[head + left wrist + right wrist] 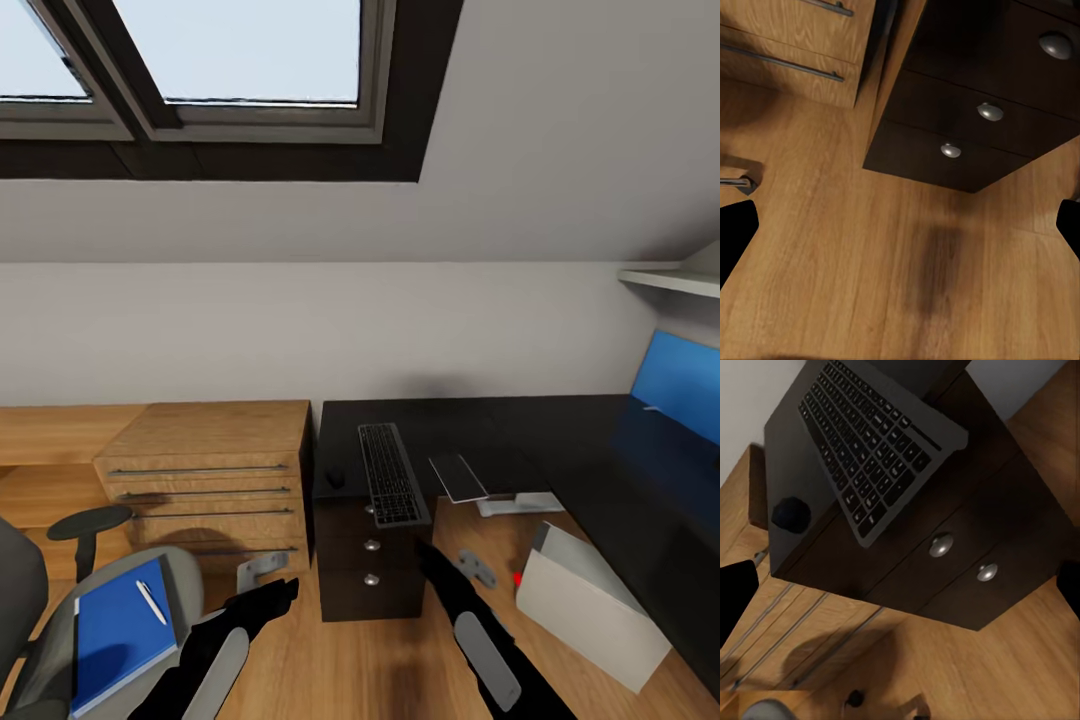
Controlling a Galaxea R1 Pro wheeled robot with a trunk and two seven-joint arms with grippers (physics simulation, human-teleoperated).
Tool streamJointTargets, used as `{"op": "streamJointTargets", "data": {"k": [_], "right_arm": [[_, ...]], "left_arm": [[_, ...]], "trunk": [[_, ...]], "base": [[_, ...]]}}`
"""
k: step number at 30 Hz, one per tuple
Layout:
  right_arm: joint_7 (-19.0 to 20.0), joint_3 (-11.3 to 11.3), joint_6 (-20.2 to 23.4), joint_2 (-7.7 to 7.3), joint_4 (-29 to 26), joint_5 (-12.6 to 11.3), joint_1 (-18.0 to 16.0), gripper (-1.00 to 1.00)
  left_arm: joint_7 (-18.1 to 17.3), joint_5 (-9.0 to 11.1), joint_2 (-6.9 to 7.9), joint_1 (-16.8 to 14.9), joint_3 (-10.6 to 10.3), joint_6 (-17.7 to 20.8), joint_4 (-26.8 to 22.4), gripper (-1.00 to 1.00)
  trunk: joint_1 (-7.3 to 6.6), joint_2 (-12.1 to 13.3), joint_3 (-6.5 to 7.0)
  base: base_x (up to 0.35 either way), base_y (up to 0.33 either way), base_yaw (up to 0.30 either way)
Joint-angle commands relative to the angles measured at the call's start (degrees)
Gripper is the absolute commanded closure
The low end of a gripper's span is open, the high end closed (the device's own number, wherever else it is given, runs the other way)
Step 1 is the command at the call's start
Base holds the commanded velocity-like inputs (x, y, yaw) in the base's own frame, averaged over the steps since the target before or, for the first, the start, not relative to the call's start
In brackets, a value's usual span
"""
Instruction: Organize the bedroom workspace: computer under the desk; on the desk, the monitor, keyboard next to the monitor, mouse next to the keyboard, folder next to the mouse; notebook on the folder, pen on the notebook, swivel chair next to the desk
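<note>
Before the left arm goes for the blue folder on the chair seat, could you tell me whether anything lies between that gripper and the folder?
Nothing stands between the left gripper and the folder. A pen lies on top of the folder, near the gripper's side.

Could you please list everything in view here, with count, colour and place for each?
keyboard: one, black, on the desk, overhanging its front edge
mouse: one, black, on the desk beside the keyboard
desk: one, black top, drawer unit with silver knobs
monitor: one, blue screen, on the desk's far right
computer: one, light grey, tilted on the floor beside the desk
folder: one, blue, on the swivel chair seat
pen: one, white, on the folder
wooden drawer chest: one, light wood, beside the desk
left gripper: black, open
right gripper: black, open
</note>
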Motion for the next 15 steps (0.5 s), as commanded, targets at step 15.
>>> {"op": "streamJointTargets", "data": {"k": [15], "right_arm": [[12.5, 0.1, -0.7, -1.18, 0.4, -1.7, 0.0, -1.0]], "left_arm": [[0.6, 0.6, -0.01, 0.0, -0.1, 0.1, -0.1, -1.0]], "trunk": [[3.31, -6.1, -2.78]], "base": [[0.0, 0.0, 0.0]]}}
